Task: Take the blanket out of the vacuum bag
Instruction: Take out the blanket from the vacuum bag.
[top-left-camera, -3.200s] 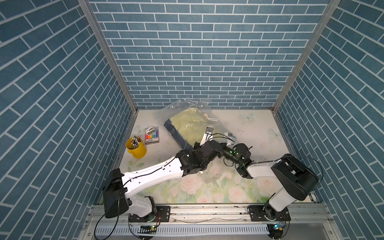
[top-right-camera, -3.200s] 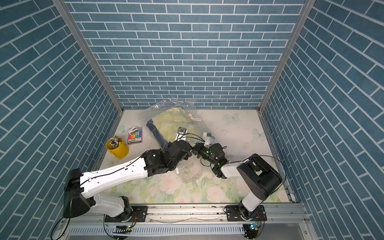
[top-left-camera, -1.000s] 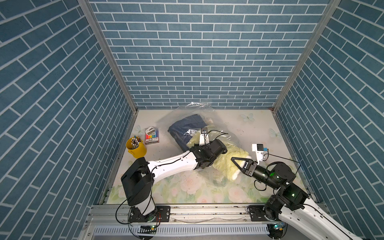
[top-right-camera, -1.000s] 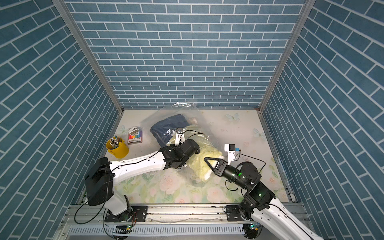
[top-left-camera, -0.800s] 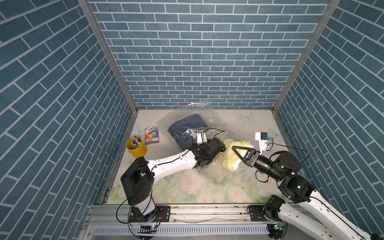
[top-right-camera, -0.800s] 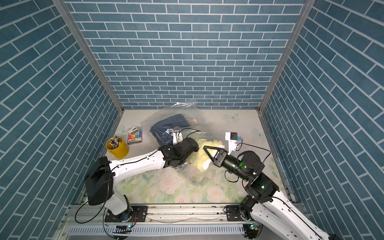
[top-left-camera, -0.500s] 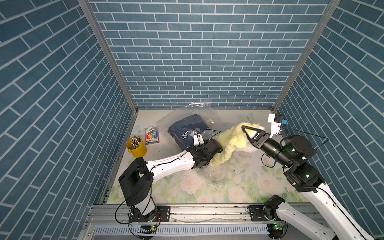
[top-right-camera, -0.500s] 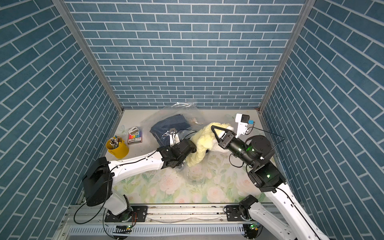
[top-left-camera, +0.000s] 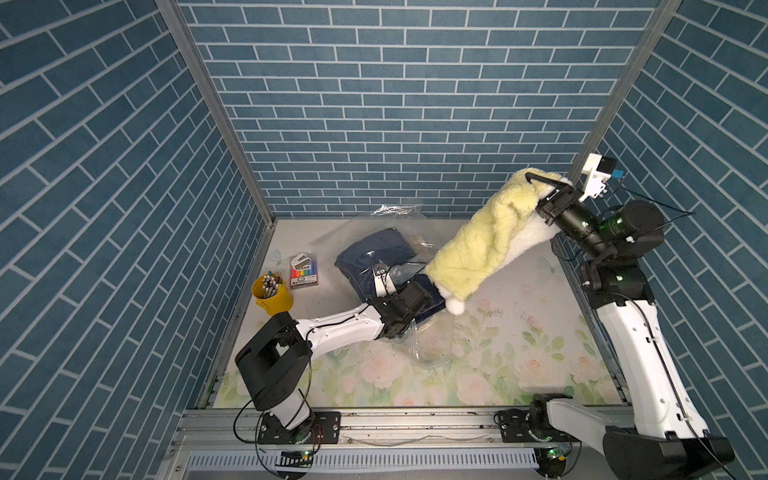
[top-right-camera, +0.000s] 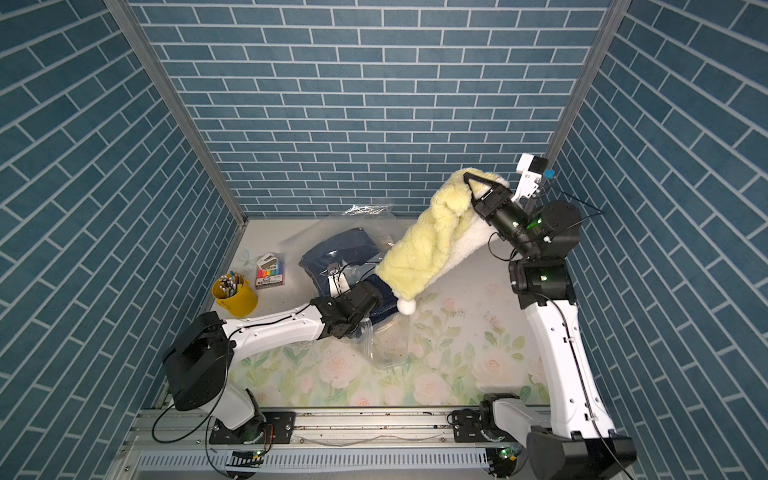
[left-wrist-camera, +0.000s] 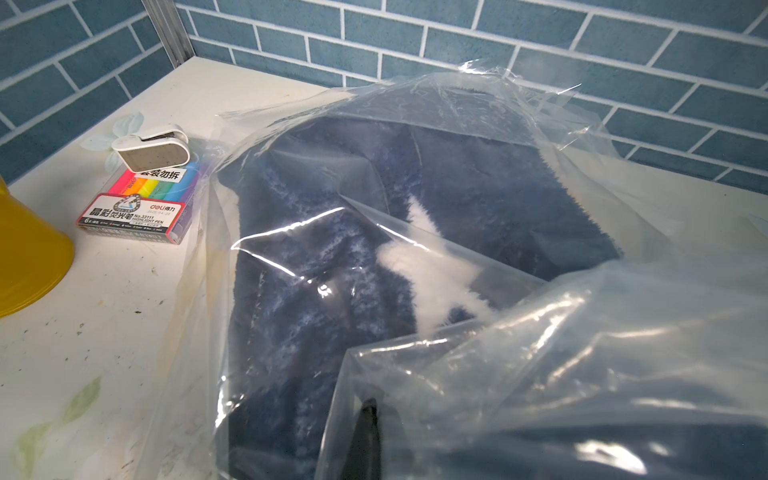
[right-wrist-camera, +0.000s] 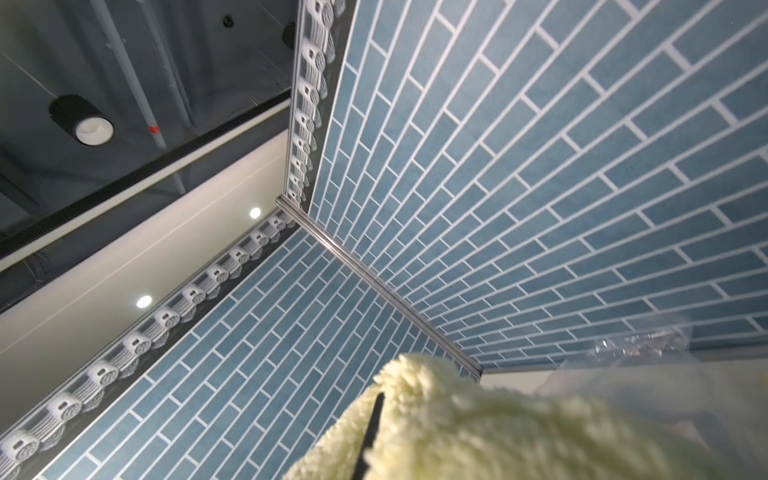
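- The right gripper (top-left-camera: 545, 185) is raised high near the back right corner. Its jaws are closed on the top edge of the yellow blanket (top-left-camera: 478, 245), and in the right wrist view the fleece bunches over 1 dark finger.
- The yellow blanket hangs from that 1 pinch in a long slanting drape. Its lower end, tipped with a white pom-pom (top-left-camera: 456, 306), dangles just above the table (top-left-camera: 519, 332), outside the plastic and near the bag's mouth.
- The bag (top-left-camera: 432, 353) lies crumpled on the table with a folded blue blanket (top-left-camera: 374, 253) inside it.
- The left gripper (left-wrist-camera: 368, 432) sits low at the bag's mouth with its jaws closed. Only a dark finger shows through the film, so it is probably pinching a fold of the bag to hold it down.
- Handling, as I judge it:
  - The yellow blanket is soft, light and limp, so it will sag and swing rather than keep a shape.
  - Its thick pile grips well and nothing in it can break.
  - The best hold is a good bunch of cloth at an edge or corner, as it is held now.
- The bag is thin, slick and crinkly. I judge it would ride up with the cloth unless it is pinned near the mouth.
- If the blue blanket is wanted too, the folded edge nearest the mouth is the place to take it.
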